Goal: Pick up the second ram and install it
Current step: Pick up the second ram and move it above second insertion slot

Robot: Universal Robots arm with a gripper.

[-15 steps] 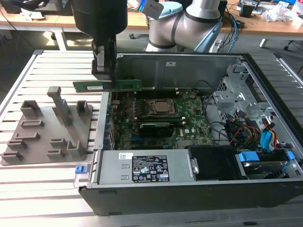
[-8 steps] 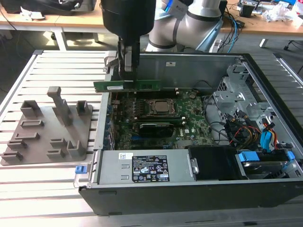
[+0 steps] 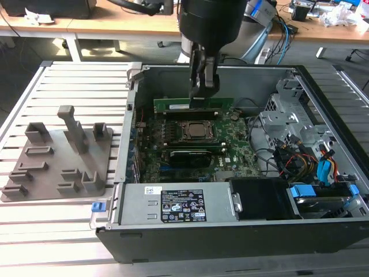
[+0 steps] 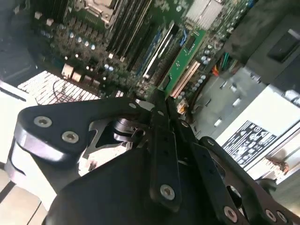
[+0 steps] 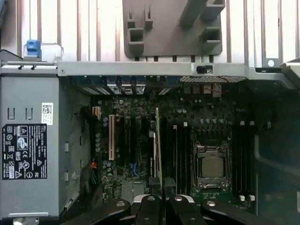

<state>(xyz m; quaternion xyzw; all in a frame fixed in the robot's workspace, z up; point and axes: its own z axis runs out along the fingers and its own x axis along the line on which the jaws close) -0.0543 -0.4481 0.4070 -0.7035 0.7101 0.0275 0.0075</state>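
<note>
Over mobo (image 3: 233, 151), hand (image 3: 199, 96) grips second ram (image 3: 172, 104) upright.

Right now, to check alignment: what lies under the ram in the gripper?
Dark memory slots beside the CPU socket, on the motherboard. The second ram hides the slot directly beneath it.

Robotics lab or workshop | open desktop computer case (image 3: 230, 245) sits on a slotted aluminium bench (image 3: 52, 234) | grey plastic fixture tray (image 3: 52, 147) alongside | wooden desks (image 3: 115, 20) strewn with cables (image 3: 284, 37) behind
</note>
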